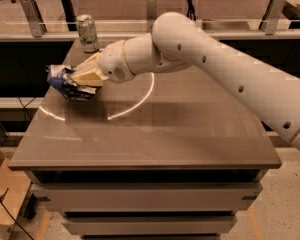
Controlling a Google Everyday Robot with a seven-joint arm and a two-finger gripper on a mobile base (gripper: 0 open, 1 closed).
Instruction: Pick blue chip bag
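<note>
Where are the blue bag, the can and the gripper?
bag (60, 81), camera view, its crinkled left end.
can (86, 31), camera view, middle of its side.
gripper (79, 79), camera view, fingertips clamped on the bag.
</note>
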